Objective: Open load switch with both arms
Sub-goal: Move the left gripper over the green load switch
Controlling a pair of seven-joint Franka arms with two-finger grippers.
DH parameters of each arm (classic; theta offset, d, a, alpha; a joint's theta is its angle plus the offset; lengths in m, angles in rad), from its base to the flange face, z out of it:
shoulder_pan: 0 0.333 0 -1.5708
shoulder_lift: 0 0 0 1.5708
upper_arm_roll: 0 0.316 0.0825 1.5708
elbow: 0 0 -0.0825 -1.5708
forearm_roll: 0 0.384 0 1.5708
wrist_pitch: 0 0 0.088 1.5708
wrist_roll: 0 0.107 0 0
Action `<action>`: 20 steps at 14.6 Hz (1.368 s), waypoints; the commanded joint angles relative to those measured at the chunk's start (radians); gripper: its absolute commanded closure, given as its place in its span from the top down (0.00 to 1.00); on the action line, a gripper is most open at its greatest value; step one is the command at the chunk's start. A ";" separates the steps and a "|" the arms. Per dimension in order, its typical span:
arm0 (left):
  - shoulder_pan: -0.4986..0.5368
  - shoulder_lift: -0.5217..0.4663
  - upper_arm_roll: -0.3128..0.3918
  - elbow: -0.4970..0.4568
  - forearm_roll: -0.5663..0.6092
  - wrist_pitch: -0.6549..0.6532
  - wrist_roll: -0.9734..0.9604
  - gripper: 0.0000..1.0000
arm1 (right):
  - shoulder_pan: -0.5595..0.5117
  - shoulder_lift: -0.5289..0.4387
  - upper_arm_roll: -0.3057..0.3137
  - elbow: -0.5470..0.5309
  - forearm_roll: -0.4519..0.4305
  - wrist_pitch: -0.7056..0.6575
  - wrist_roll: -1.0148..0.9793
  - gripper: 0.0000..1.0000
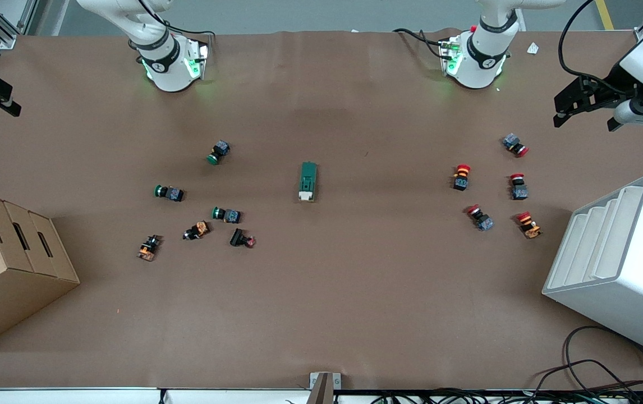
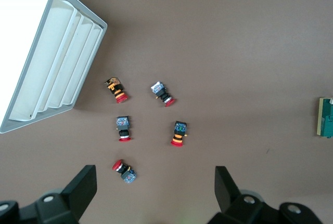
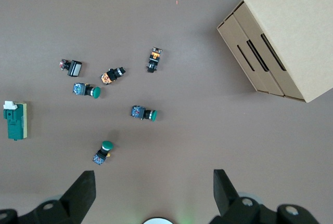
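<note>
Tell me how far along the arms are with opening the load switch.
Nothing looks done yet. The load switch lies untouched mid-table, between the green push buttons and the red push buttons. Nothing is in hand: the left end effector hangs open at the left arm's end of the table, the right end effector open at the other end. Reaching, gripping and opening all remain.

A cardboard box (image 1: 10,264), a white slotted bin (image 1: 619,264), green push buttons (image 1: 219,152) and red push buttons (image 1: 461,177) sit on the brown table (image 1: 321,303).
</note>
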State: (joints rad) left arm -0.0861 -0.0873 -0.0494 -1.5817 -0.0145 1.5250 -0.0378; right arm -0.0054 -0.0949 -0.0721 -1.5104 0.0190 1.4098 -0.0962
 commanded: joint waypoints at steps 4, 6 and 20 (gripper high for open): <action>0.006 -0.005 -0.004 0.025 0.016 -0.019 0.015 1.00 | 0.001 -0.012 0.005 -0.011 -0.004 0.011 -0.010 1.00; -0.004 0.023 -0.007 0.054 0.016 -0.017 0.015 1.00 | -0.001 -0.012 0.005 -0.011 -0.004 0.011 -0.010 1.00; -0.387 0.313 -0.181 -0.084 0.081 0.455 -0.638 1.00 | 0.007 -0.012 0.006 -0.014 -0.025 0.023 -0.005 1.00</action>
State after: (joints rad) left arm -0.3924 0.1949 -0.2326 -1.6118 0.0027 1.8774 -0.5228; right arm -0.0046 -0.0949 -0.0708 -1.5105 0.0131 1.4296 -0.0971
